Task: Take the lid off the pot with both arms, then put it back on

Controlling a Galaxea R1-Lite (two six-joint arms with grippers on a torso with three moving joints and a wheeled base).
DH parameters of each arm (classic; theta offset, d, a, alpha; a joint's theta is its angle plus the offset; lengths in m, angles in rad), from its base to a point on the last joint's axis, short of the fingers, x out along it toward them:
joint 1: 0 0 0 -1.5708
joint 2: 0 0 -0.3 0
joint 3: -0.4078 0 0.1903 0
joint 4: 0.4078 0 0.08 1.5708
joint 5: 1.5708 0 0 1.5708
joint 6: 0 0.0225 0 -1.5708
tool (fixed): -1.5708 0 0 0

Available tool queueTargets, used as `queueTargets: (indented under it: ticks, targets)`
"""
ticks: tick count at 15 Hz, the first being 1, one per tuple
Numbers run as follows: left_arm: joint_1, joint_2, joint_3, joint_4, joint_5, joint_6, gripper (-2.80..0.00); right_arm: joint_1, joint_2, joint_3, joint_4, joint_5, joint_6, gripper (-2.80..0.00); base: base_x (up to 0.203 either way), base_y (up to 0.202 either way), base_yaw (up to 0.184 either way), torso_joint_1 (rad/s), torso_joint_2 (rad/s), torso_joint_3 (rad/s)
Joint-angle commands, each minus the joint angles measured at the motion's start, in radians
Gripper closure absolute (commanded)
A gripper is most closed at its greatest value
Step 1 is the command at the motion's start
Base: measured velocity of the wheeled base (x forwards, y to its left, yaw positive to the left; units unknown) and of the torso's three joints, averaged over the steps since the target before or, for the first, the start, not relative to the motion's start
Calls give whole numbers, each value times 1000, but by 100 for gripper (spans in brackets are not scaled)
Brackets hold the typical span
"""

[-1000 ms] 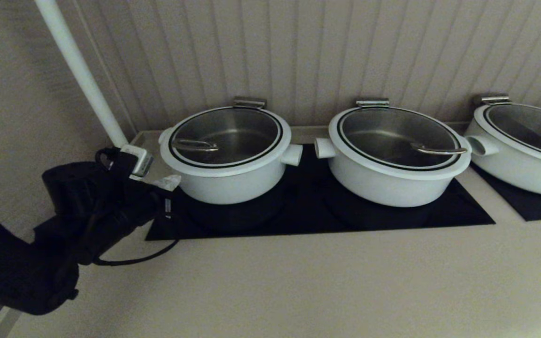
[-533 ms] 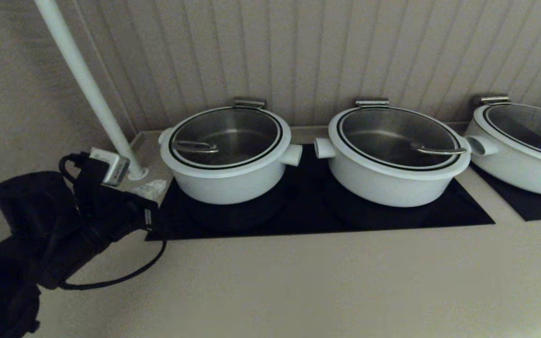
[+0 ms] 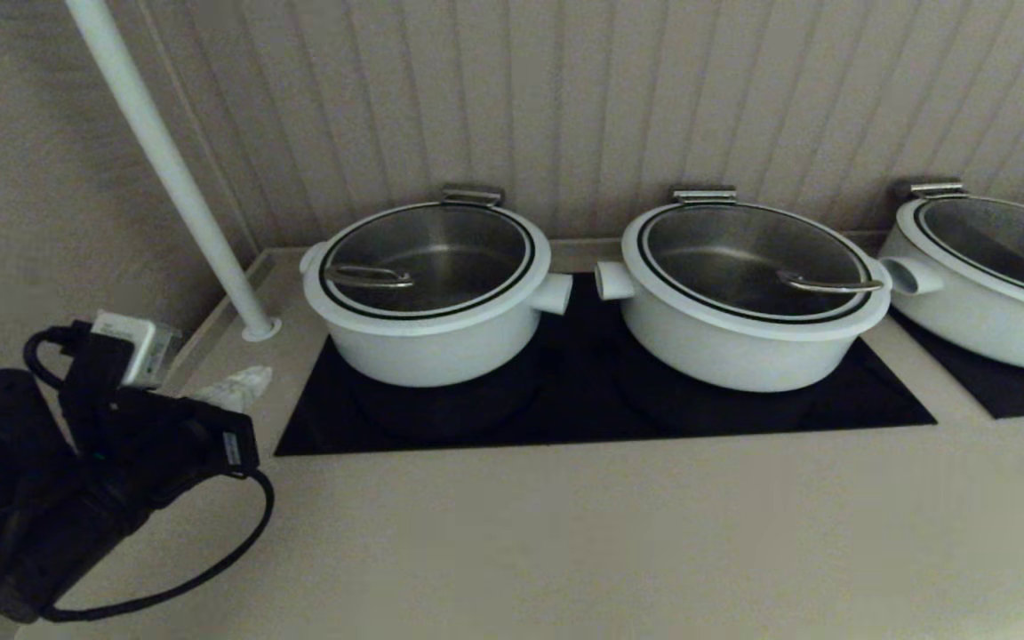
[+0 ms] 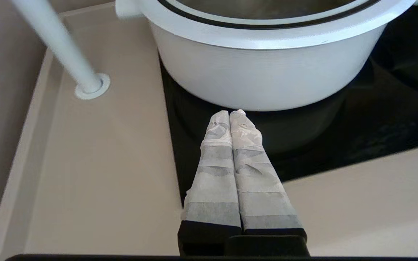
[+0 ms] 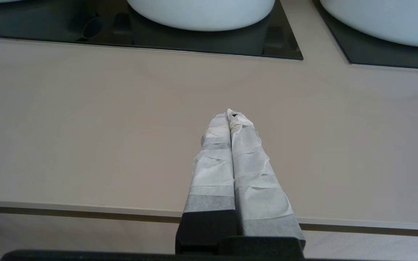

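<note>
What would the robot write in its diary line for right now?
lid: on pot | left gripper: shut, empty, beside pot | right gripper: shut, empty, over counter

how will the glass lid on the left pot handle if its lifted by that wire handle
The lid is glass, so probably rigid but breakable if dropped. Its handle sits off-centre, so it may tilt when raised there. The thin smooth steel wire could slip between fingers.
</note>
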Motion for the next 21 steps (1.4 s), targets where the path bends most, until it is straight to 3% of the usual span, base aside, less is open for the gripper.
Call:
queueTargets:
  ticks: [1,12,16,21]
  targets:
    - [1,-39,18,-7,1,0,0,0,1,0,0,1,-1,0,0,0,0,0,0,0]
    - [12,-300,231,11,4,-20,0,0,1,0,0,1,-1,0,0,0,0,0,0,0]
    - [35,-410,236,78,76,-21,0,0,1,0,0,1,-1,0,0,0,0,0,0,0]
    - [47,-788,236,369,77,-17,0,0,1,0,0,1,-1,0,0,0,0,0,0,0]
